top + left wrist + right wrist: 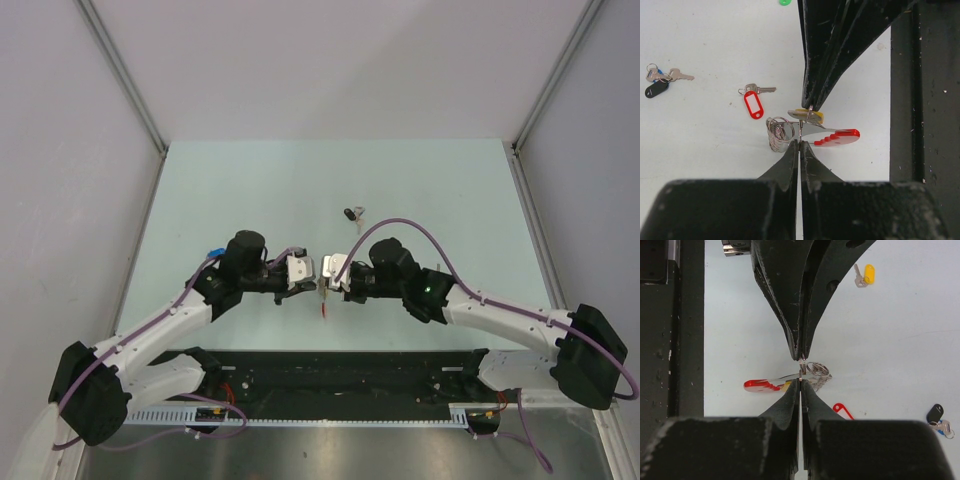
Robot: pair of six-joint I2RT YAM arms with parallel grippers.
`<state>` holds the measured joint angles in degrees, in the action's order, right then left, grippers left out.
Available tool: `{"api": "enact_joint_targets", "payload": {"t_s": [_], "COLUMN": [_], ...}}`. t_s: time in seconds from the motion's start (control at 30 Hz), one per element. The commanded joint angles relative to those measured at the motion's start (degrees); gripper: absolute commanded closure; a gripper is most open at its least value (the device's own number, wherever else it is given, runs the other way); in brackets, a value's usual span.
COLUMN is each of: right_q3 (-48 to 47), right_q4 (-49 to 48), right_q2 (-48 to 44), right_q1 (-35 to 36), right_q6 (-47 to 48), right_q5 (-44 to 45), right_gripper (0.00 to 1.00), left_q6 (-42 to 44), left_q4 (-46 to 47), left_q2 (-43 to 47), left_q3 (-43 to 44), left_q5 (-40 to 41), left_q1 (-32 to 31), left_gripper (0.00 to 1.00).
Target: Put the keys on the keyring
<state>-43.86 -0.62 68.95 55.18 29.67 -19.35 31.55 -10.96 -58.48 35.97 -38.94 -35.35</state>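
From above, the left gripper [313,283] and the right gripper [330,285] meet tip to tip over the near middle of the table [250,190]. The red end of the keyring [323,308] hangs just below them. A small bunch of keys with a black tag [351,212] lies farther back, well apart.

In the left wrist view, the left gripper's jaws are pressed together on thin metal of the keyring. Its red band points right in this view and its grey coil sits to the left. The right gripper comes in from the far side, also closed, nipping a small wire loop just above a yellow-tagged key [809,116]. A red-tagged key [754,102] lies on the table to the left, and a green tag [784,2] shows at the far edge.

In the right wrist view, both pairs of jaws are closed, tips nearly touching, with the keyring between them. A second yellow-tagged key [865,275] lies alone at the far right.
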Motion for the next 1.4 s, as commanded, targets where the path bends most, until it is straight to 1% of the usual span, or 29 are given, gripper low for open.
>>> {"api": "enact_joint_targets", "payload": {"t_s": [0.0,0.63,1.37], "right_q3": [-2.64,-2.73,-2.73], "right_q4": [-0.78,0.36,-0.26], "right_q2": [0.49,-1.89,0.57], "right_q1": [0.11,0.02,-0.16], "right_q6": [0.92,1.18,1.35], "right_q5": [-0.16,1.16,0.63], "right_gripper": [1.0,1.0,1.0], "left_q6": [1.76,1.67,1.76], "left_q4": [0.94,0.85,0.68], "left_q2": [1.08,0.73,1.17], "left_q3": [-0.46,-0.46,-0.46], "left_q5": [-0.44,0.0,-0.35], "left_q1": [-0.24,-0.24,-0.24], "left_gripper": [1.0,1.0,1.0]}}
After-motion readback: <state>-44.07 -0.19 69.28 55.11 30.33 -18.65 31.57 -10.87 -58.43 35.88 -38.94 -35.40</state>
